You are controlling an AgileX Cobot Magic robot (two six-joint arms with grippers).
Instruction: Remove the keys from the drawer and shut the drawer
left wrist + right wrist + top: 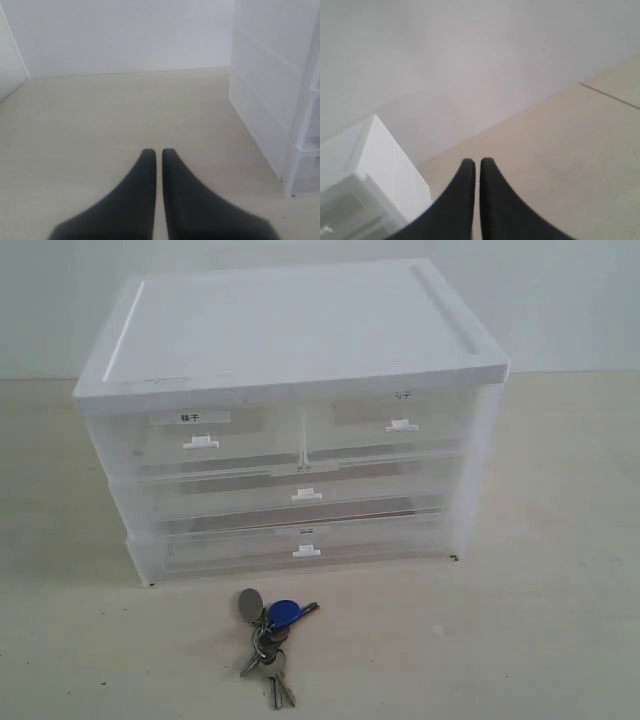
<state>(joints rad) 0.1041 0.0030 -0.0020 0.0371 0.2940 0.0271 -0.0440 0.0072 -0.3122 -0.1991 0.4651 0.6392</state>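
keys (270,628) lie before the shut drawer (360,438); left claw (159,151) and right claw (477,161) closed; label (190,417) illegible.

Spotting the keys (270,635), blue fob (284,613) and grey tag (251,604) included, lying on the beige table (540,630) just in front of the white drawer unit (290,340), top-right drawer (400,435) shut flush.

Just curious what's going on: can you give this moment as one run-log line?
keys: on table before cabinet | drawer: closed | left gripper: shut, empty | right gripper: shut, empty
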